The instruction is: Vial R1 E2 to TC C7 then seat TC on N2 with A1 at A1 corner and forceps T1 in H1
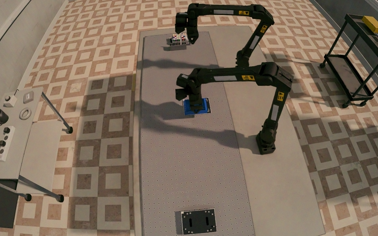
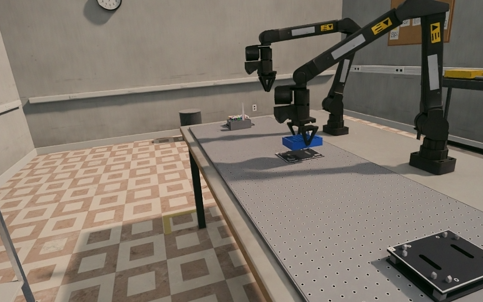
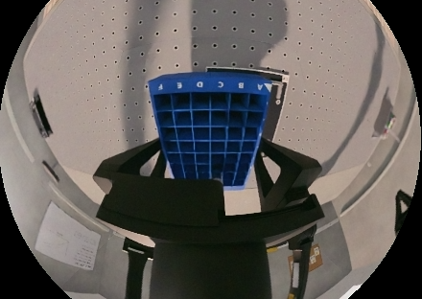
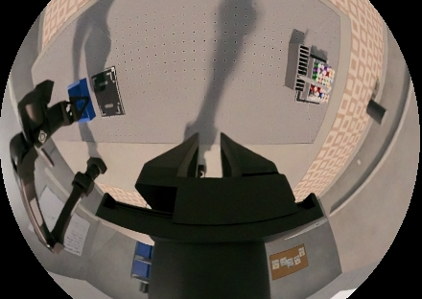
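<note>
The blue carrier TC hangs level above its low black nest. My left gripper is shut on it by two opposite sides. In the left wrist view a small grey spot, perhaps a cap, shows in a near well. N2 stands bare. My right gripper is slightly open, empty and high near R1. R1 holds vials with coloured caps. Pale forceps T1 stand upright in grey holder H1.
The perforated plate lies between TC's nest and N2, under both arms. N2 is a raised black plate with grey locator pegs and a marked corner. H1 and R1 stand close together at the far end. The arm bases stand along one table side.
</note>
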`<action>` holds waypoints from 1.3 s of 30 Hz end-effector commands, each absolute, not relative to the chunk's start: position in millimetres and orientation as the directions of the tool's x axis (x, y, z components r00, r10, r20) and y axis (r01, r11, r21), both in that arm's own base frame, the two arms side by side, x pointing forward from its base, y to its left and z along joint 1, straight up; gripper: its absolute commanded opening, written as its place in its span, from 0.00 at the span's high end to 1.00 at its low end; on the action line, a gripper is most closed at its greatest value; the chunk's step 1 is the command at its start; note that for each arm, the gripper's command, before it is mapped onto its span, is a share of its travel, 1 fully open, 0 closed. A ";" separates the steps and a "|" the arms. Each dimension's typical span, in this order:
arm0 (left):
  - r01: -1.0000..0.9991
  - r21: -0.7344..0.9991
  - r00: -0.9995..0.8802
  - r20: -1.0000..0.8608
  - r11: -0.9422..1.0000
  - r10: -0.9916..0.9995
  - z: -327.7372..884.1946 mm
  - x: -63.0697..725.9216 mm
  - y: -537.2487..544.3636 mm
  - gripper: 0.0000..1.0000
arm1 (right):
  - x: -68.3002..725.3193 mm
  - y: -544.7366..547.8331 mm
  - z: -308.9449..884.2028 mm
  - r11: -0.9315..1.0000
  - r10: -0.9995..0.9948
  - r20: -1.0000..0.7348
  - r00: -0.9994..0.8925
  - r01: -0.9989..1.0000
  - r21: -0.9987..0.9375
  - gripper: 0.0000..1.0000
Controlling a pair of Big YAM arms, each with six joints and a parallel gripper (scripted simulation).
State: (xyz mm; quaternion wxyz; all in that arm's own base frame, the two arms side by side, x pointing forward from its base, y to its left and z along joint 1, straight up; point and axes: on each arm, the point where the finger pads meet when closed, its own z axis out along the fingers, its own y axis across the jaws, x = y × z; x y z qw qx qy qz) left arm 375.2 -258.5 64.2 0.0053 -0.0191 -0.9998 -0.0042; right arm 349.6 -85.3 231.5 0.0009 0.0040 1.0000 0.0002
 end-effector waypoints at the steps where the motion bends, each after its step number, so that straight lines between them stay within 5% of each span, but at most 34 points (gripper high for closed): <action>1: 0.048 -0.023 -0.998 -0.037 0.999 0.047 84.9 387.0 -256.5 1.00 | 357.1 -87.2 244.4 1.000 0.014 -0.035 -0.999 0.015 -0.008 0.76; 39: 0.047 -0.012 -0.999 -0.025 0.999 0.047 80.3 389.5 -197.0 1.00 | 357.1 -87.2 244.4 1.000 0.014 -0.035 -0.999 0.015 -0.008 0.76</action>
